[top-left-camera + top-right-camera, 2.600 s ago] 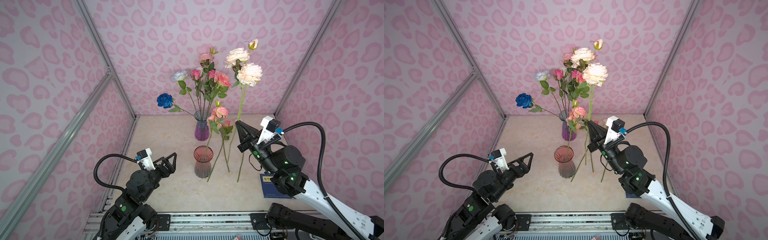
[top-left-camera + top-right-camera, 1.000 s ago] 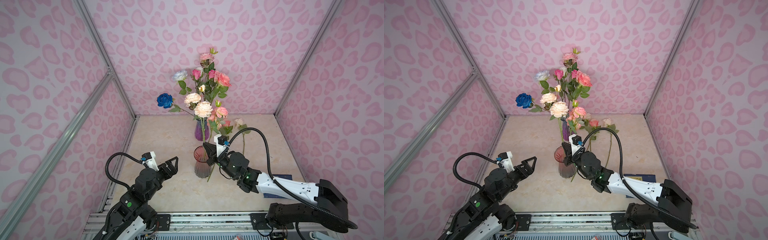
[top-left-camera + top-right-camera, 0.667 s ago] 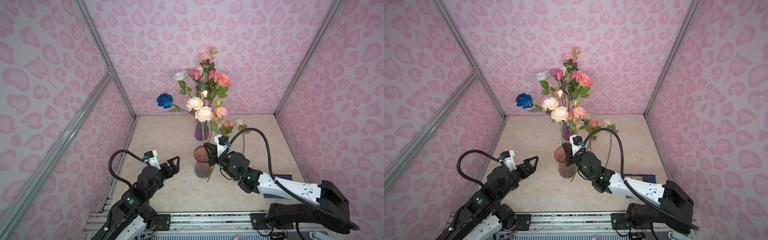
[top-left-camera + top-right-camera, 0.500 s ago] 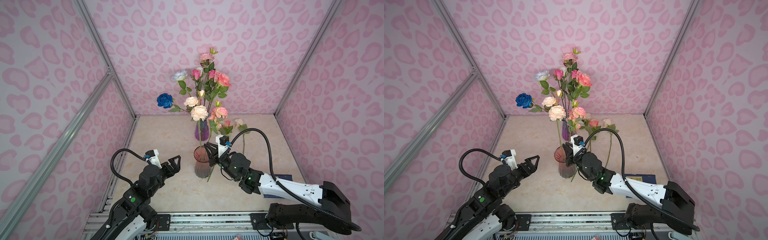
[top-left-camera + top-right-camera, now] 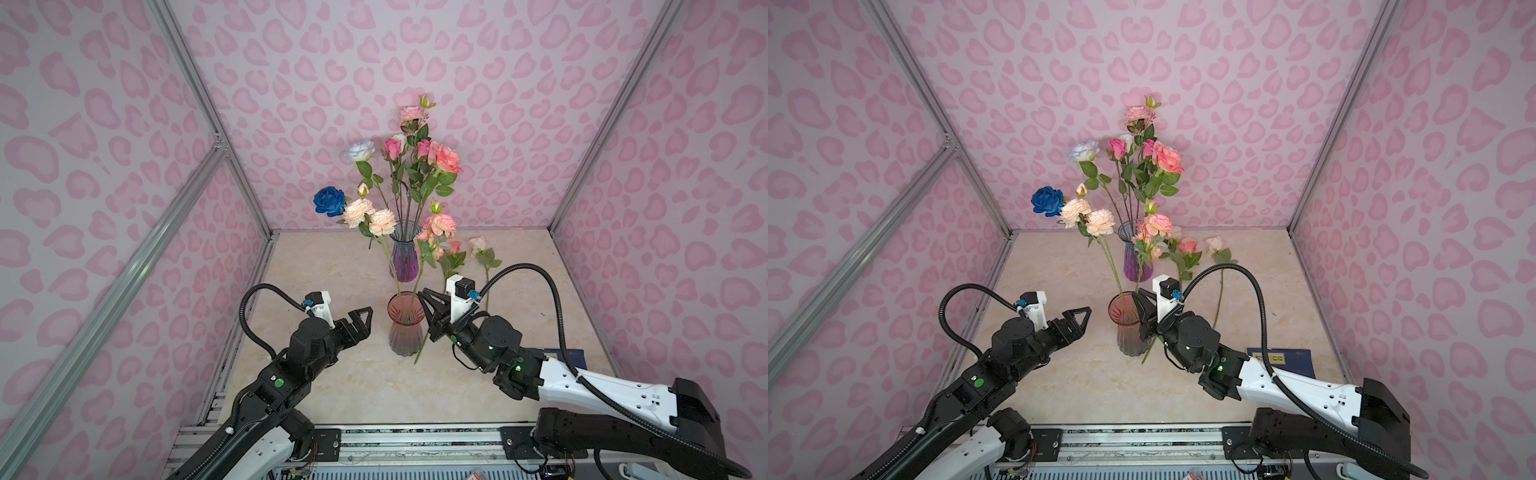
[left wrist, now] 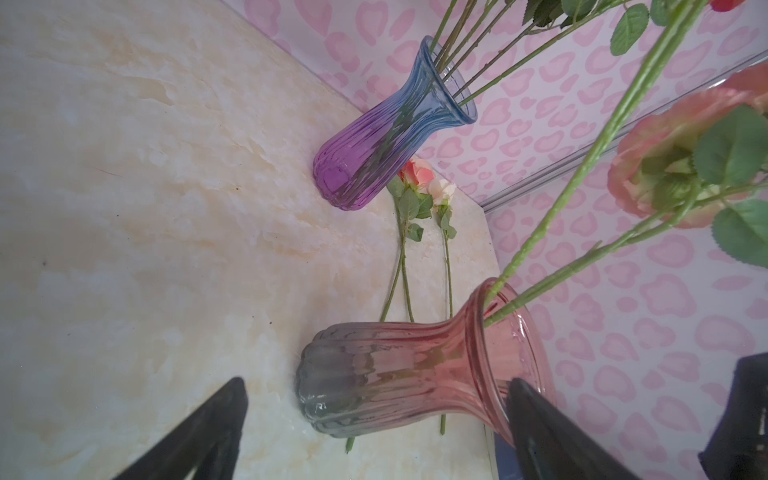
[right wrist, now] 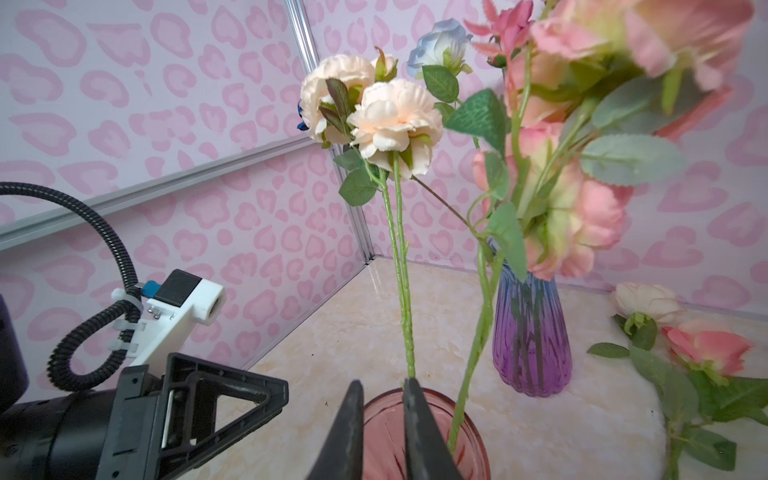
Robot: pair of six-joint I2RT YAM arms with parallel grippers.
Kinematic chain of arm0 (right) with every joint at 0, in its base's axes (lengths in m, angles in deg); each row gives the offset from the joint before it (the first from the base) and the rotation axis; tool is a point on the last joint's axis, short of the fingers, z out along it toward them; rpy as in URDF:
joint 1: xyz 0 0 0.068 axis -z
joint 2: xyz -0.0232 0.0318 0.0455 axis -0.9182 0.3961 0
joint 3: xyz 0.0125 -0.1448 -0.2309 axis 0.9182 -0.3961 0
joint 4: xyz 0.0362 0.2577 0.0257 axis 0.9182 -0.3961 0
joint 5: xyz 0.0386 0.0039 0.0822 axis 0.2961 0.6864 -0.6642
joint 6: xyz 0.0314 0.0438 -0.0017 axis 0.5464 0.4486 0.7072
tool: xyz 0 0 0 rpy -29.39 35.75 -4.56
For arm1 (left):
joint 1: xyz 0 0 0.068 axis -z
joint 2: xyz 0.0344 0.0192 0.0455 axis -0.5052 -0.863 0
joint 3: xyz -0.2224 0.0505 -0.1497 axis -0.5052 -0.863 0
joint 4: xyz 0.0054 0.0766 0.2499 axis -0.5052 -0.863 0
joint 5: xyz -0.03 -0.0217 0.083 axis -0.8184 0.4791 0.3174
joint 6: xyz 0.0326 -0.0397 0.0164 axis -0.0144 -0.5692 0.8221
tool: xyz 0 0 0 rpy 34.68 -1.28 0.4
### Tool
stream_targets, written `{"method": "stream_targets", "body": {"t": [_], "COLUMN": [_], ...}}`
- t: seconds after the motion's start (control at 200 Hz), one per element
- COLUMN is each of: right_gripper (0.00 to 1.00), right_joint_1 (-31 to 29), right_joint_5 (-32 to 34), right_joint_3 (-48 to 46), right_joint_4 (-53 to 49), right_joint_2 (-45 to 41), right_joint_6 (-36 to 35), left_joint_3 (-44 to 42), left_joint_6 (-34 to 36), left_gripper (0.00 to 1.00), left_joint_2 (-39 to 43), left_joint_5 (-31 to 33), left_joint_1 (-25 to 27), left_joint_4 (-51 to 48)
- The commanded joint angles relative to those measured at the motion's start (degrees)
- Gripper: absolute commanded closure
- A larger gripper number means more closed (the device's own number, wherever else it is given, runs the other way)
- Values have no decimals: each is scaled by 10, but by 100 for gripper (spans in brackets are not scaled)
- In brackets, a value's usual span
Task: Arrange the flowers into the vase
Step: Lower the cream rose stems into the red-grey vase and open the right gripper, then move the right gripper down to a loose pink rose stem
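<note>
A pink-to-grey glass vase (image 5: pixel 405 328) (image 5: pixel 1129 328) (image 6: pixel 395 374) (image 7: pixel 465 444) stands mid-table. In it stand a cream two-headed flower (image 5: pixel 370 216) (image 5: pixel 1088 216) (image 7: pixel 374 112) and a pink rose spray (image 5: pixel 438 224) (image 5: pixel 1156 226). My right gripper (image 5: pixel 424 297) (image 5: pixel 1139 296) (image 7: pixel 382 384) hovers at the vase's rim, slightly open with nothing between the fingers; the cream stem passes just beside one fingertip. My left gripper (image 5: pixel 365 322) (image 5: pixel 1084 319) (image 6: pixel 376 395) is wide open, left of the vase and apart from it. Three flowers (image 5: pixel 478 245) (image 5: pixel 1214 243) (image 6: pixel 415 174) (image 7: pixel 706 349) lie on the table.
A purple-blue vase (image 5: pixel 402 259) (image 5: pixel 1133 259) (image 6: pixel 374 153) (image 7: pixel 532 345) behind holds several roses, among them a deep blue rose (image 5: pixel 329 200) (image 5: pixel 1047 200). A dark blue book (image 5: pixel 569 355) (image 5: pixel 1279 357) lies near my right arm. Pink patterned walls close in three sides.
My right gripper lowered the cream flower's stem into the pink vase, then its jaws parted off the stem. The cream heads sank and leaned left. My left gripper crept closer to the vase.
</note>
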Motion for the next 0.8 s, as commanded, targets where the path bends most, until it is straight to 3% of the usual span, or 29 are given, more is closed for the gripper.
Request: {"method": "stream_targets", "body": {"t": [0.0, 0.13, 0.2, 0.355, 0.465, 0.595, 0.8], "right_gripper": [81, 80, 80, 79, 76, 73, 73], "right_joint_1": [-1, 11, 63, 265, 362, 406, 404], "right_joint_5": [40, 120, 123, -11, -108, -200, -299], "right_joint_3": [-16, -29, -41, -35, -17, 30, 115], "right_joint_4": [-24, -86, -124, -270, -312, -331, -312], "right_joint_2": [-37, -82, -94, -72, -8, 102, 293], "right_joint_6": [-4, 5, 43, 189, 207, 210, 250], "left_joint_3": [4, 0, -7, -26, -33, -37, -42], "left_joint_6": [11, 19, 22, 9, 2, -2, -6], "left_gripper": [1, 1, 0, 0, 1, 1, 1], "left_joint_2": [0, 3, 1, -18, -41, -59, -68], "left_joint_5": [-15, -30, -42, -67, -78, -88, -96], "left_joint_1": [-1, 0, 1, 5, 7, 9, 12], "left_joint_4": [18, 18, 22, 42, 48, 54, 58]}}
